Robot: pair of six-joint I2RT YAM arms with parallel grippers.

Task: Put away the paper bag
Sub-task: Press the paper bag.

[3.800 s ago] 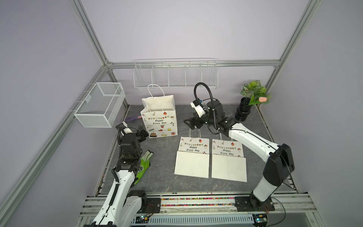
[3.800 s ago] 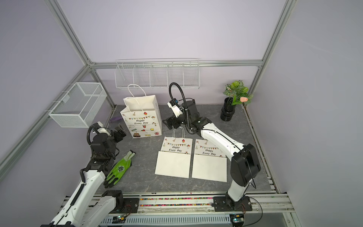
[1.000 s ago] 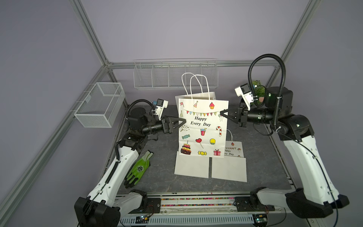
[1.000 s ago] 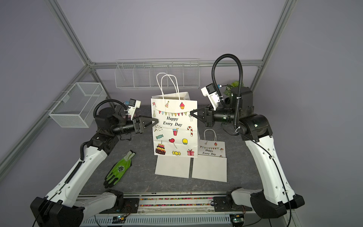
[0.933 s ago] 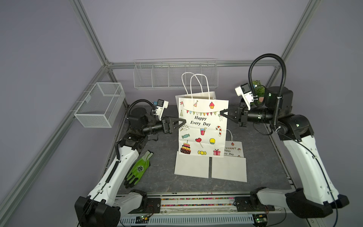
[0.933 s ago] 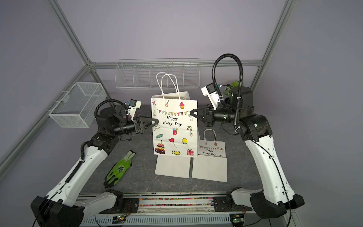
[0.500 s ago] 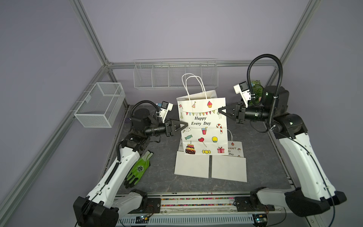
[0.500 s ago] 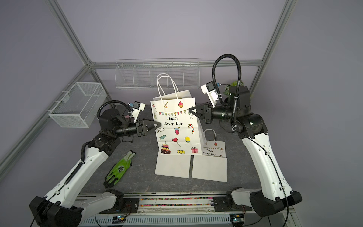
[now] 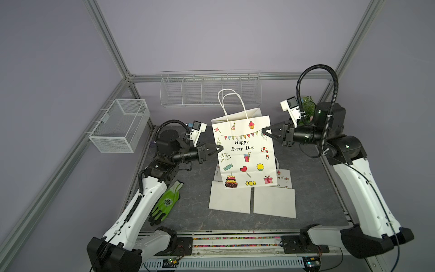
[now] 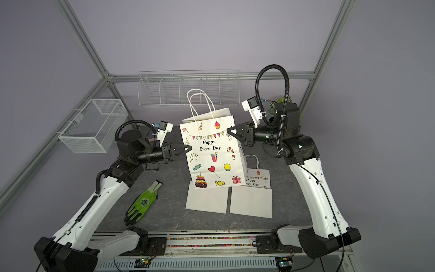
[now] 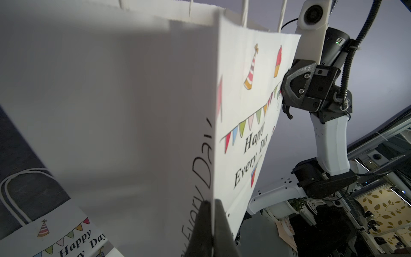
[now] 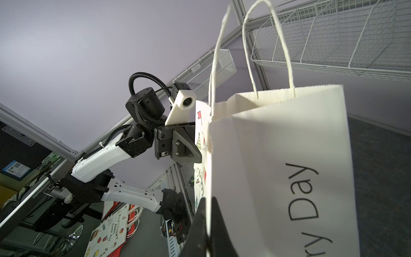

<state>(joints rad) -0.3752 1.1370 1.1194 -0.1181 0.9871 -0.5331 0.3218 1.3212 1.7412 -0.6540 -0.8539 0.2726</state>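
Observation:
The white paper bag point(image 9: 244, 153) point(image 10: 211, 153) printed "Happy Every Day" hangs open and slightly tilted above the mat, held between both arms. My left gripper point(image 9: 221, 148) point(image 10: 189, 148) is shut on the bag's left front edge; in the left wrist view the gripper point(image 11: 212, 201) pinches that paper fold point(image 11: 133, 100). My right gripper point(image 9: 263, 130) point(image 10: 228, 130) is shut on the right front edge near the top, and the right wrist view shows the gripper point(image 12: 209, 198) clamping the bag's side point(image 12: 278, 166). The two rope handles stand up free.
Two flat folded bags point(image 9: 229, 200) point(image 9: 274, 202) lie on the mat under the held bag. A green glove point(image 9: 166, 202) lies by the left arm. A wire basket point(image 9: 120, 127) hangs on the left wall, a wire shelf point(image 9: 209, 90) on the back wall, a potted plant point(image 9: 308, 108) at back right.
My left gripper reached the bag's left edge and went from open to shut on it. The bag has tilted a little and its bottom swung right. The right gripper also went from open to shut on the bag.

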